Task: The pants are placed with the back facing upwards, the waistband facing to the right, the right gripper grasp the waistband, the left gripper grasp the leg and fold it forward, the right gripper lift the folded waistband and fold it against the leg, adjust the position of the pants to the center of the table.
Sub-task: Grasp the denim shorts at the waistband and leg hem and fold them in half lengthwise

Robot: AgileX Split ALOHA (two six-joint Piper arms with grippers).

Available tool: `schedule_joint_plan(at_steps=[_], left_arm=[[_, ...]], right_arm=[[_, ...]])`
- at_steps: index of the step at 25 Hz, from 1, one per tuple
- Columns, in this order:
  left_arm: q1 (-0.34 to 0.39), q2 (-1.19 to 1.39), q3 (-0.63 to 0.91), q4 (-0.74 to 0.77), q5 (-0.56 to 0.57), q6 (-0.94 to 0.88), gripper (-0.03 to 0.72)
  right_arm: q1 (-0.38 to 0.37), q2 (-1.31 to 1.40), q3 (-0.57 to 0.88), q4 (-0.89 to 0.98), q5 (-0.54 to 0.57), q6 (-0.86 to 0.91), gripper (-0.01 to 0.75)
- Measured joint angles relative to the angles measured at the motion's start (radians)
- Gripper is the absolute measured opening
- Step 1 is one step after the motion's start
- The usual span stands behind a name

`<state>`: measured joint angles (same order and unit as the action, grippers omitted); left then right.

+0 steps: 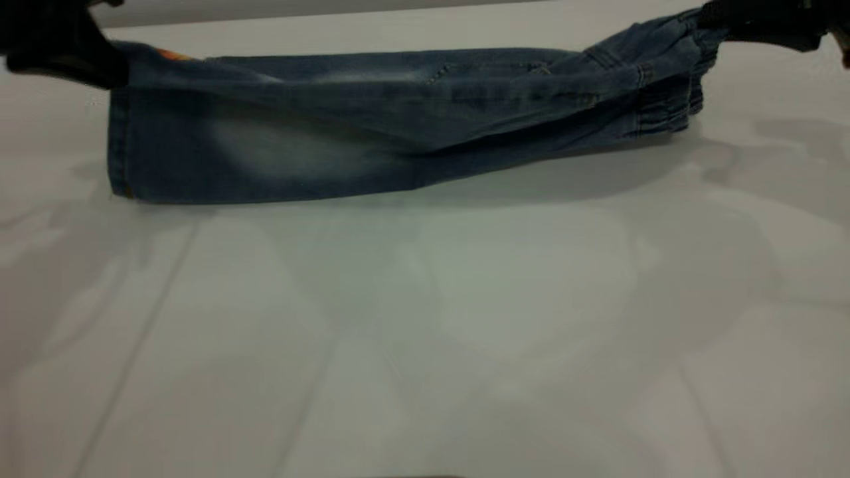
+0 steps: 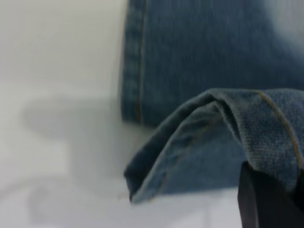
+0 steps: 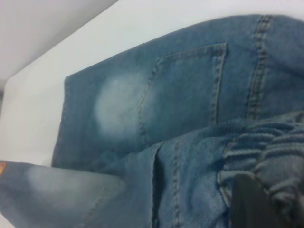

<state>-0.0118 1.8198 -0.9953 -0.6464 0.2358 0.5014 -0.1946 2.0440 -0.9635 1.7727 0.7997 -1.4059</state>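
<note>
**Q:** Where do you have the pants, starting from your left?

**Me:** My left pincer (image 1: 99, 63) is pinching the hem of the leg (image 1: 169, 56) at the pants' (image 1: 372, 126) left end, lifted off the desk (image 1: 425, 332). A sliver of orange print shows just beside it. The plain leg lies flat on the far side, away from the camera. At the pants' right end, my right pincer (image 1: 720, 23) is pinching the waistband (image 1: 677, 79), also raised.

**Q:** So the forward fold is under way?

**Me:** I judge so: the held edge hangs above the lower leg, not yet laid down.

**Q:** How would you finish it well?

**Me:** Bring both pincers away from the camera together, level, keeping the cloth taut between them so the upper leg lands hem on hem with the lower one. Let go only once it rests; a slack middle would wrinkle near the back pocket (image 1: 491, 70).

**Q:** Any brand or writing?

**Me:** None I can read. The print is mostly hidden, and I see no label.
</note>
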Motion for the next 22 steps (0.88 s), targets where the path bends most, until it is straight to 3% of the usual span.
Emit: schedule_joint_plan(at_steps=[10,22], left_arm=[[-0.084,0.202,-0.262,-0.001,-0.01,0.065,0.045],[-0.086,0.322,-0.32,-0.002,-0.186,0.119,0.045]], right_arm=[[0.0,0.091,-0.155,0.015,-0.044,0.002,0.038],[0.0,0.231,-0.287,0.022,-0.14,0.001,0.038]])
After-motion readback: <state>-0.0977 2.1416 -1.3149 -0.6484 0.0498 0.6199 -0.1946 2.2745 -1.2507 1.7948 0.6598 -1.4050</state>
